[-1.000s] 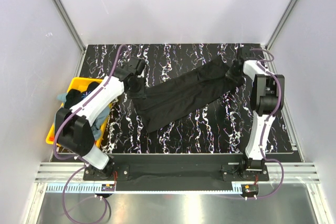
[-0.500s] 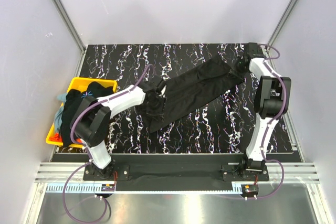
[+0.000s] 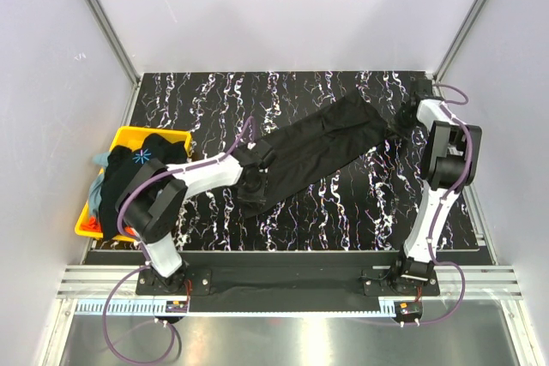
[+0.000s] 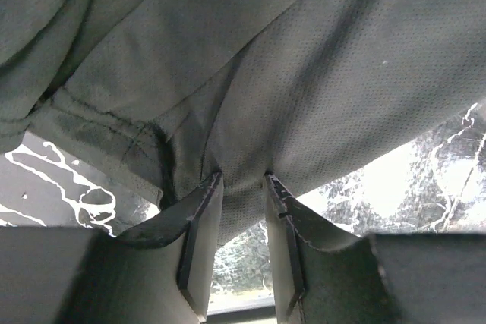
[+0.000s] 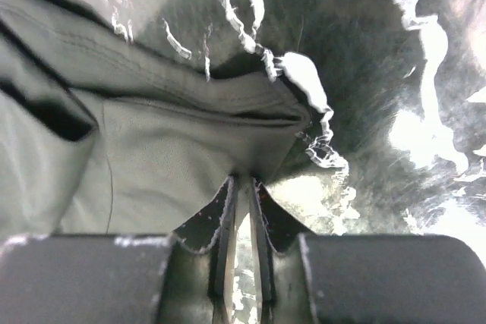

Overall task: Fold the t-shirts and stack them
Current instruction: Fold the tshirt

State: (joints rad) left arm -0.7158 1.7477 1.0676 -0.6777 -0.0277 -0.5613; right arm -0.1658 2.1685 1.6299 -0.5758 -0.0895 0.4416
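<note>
The left tool (image 4: pixel 243 180) has swung inward and the right tool (image 5: pixel 241 181) outward, each clenched on an end of the black t-shirt (image 3: pixel 322 145), which now lies stretched across the table (image 3: pixel 343 203), seemingly ready for folding.

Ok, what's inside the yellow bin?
A heap of cloth fills the bin: a black shirt with a pale-blue starburst on top, and grey-blue cloth spilling over the left rim. What lies under them is covered, and the left arm hides the near right corner.
</note>
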